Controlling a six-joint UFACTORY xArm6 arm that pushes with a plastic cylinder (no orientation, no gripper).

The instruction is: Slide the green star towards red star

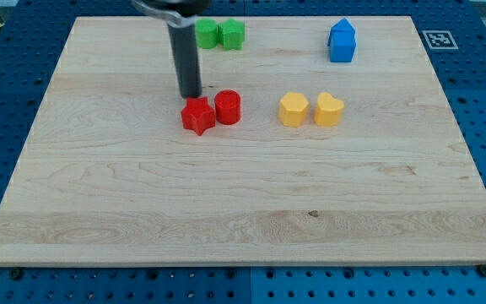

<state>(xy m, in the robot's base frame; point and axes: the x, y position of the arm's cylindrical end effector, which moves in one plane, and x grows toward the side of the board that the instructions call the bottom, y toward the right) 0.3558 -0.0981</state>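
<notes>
The red star lies left of the board's middle, touching a red cylinder on its right. Two green blocks sit at the view's top: one partly hidden behind the rod, and the other touching it on the right. The right one of them is the star. My tip rests on the board just above the red star, well below the green blocks.
A yellow hexagon-like block and a yellow heart sit side by side right of the red blocks. Two blue blocks are clustered at the top right. The wooden board lies on a blue perforated table.
</notes>
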